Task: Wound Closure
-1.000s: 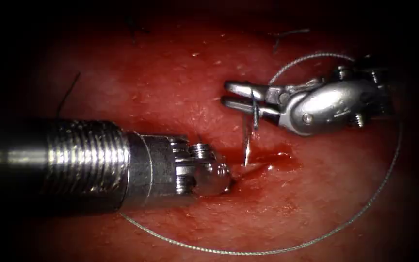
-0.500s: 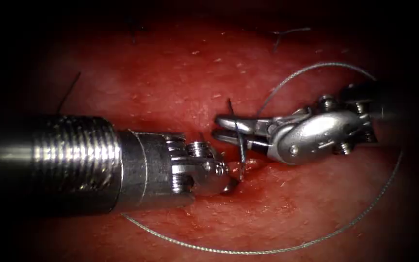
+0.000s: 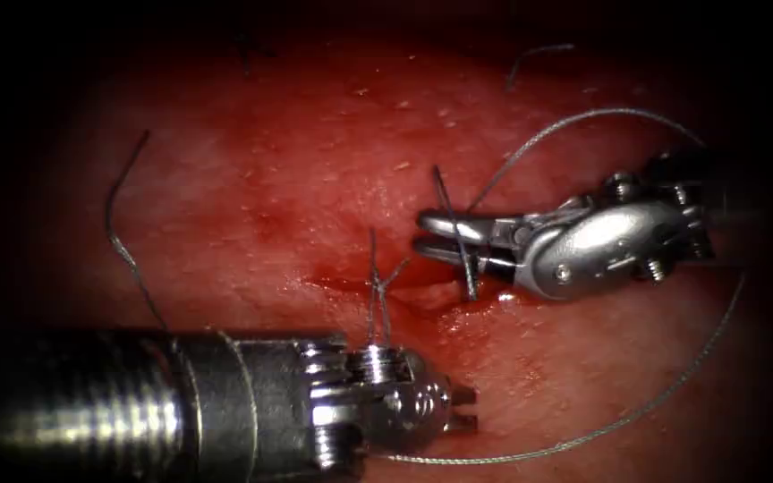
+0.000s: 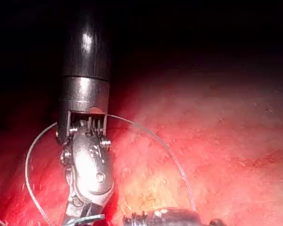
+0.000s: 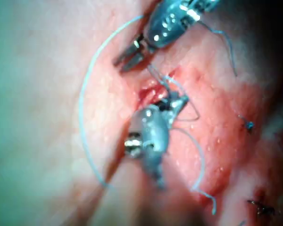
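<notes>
endoscope view: the right gripper (image 3: 431, 237) comes in from the right and has thread looped round its jaws; a strand of thread lies almost upright across the jaws, running down to the wet cut (image 3: 422, 293), though whether its lower end has entered the tissue cannot be told. the left gripper (image 3: 465, 407) lies low, below the cut, jaws slightly spread and holding nothing. it sits lower than half a second ago, when it was pressed against the cut. the thread (image 3: 673, 394) runs in a wide loop from behind the right gripper, round the right side and back under the left gripper. two short thread ends (image 3: 376, 286) stand up from a stitch just left of the strand. red fluid (image 3: 342, 282) pools along the cut. left wrist view: the right gripper (image 4: 82, 220) points down at the tissue (image 4: 217, 141) with thread (image 4: 174, 162) arcing around it. right wrist view: the right gripper (image 5: 177, 101) sits at the cut (image 5: 148, 94), the left gripper (image 5: 127, 57) near it with jaws parted, and the thread (image 5: 87, 89) loops round both.
</notes>
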Motion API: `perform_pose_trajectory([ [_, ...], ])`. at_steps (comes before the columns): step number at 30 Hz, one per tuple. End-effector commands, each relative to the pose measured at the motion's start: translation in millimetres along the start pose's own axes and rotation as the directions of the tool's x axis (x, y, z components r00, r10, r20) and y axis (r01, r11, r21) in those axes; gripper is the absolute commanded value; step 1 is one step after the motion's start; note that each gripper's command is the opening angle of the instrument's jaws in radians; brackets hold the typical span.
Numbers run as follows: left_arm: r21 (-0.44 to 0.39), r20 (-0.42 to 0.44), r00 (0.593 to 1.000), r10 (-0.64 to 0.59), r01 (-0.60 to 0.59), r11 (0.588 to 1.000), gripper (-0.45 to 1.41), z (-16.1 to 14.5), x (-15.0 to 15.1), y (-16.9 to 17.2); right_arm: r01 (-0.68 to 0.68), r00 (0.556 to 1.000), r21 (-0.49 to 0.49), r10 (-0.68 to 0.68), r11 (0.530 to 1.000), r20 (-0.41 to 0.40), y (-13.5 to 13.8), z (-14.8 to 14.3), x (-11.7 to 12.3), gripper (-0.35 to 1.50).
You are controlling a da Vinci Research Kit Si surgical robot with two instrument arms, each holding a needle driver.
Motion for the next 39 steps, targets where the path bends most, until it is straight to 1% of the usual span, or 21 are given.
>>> perform_pose_trajectory([
  [1, 0.009, -0.010, 1.000, 0.004, -0.004, 1.000, -0.05, 0.5, 0.5, 0.3, -0.017, 1.000, -0.002, 0.017, 1.000, 0.000, -0.2, 0.6, -0.3, -0.35],
  [5, 0.027, -0.022, 1.000, 0.011, -0.010, 1.000, -0.06, 0.6, 0.5, 1.3, -0.042, 0.999, -0.006, 0.042, 0.999, -0.001, -0.1, 0.6, -0.4, -0.35],
  [15, 0.049, -0.037, 0.999, 0.025, -0.023, 0.999, -0.08, 2.7, -1.3, 0.4, -0.183, 0.983, -0.026, 0.183, 0.983, 0.002, 1.5, 1.2, -0.5, -0.35],
  [17, 0.049, -0.041, 0.999, 0.028, -0.026, 0.998, -0.06, 2.8, -1.7, 0.5, -0.200, 0.980, -0.014, 0.200, 0.980, 0.013, 1.5, 1.3, -0.5, -0.35],
  [24, 0.081, -0.093, 0.995, 0.018, -0.010, 0.997, -0.06, 2.9, -1.4, -0.1, -0.285, 0.958, -0.003, 0.285, 0.958, 0.027, 1.7, 1.2, -1.1, -0.35],
  [27, 0.085, -0.101, 0.995, 0.017, -0.009, 0.996, -0.08, 2.9, -1.5, -0.3, -0.307, 0.951, 0.022, 0.306, 0.951, 0.051, 1.5, 1.2, -1.2, -0.35],
  [31, 0.107, -0.132, 0.991, 0.015, 0.000, 0.994, -0.08, 3.0, -1.7, -0.9, -0.336, 0.941, 0.022, 0.335, 0.942, 0.054, 1.7, 1.1, -1.4, -0.35],
  [36, 0.115, -0.142, 0.990, 0.017, -0.001, 0.993, -0.08, 3.6, -2.1, -1.1, -0.416, 0.908, 0.015, 0.414, 0.909, 0.059, 2.4, 1.2, -1.7, -0.35],
  [39, 0.117, -0.143, 0.989, 0.022, -0.005, 0.993, -0.08, 3.9, -2.6, -0.9, -0.496, 0.868, 0.020, 0.494, 0.868, 0.050, 2.5, 1.4, -1.8, -0.35],
])
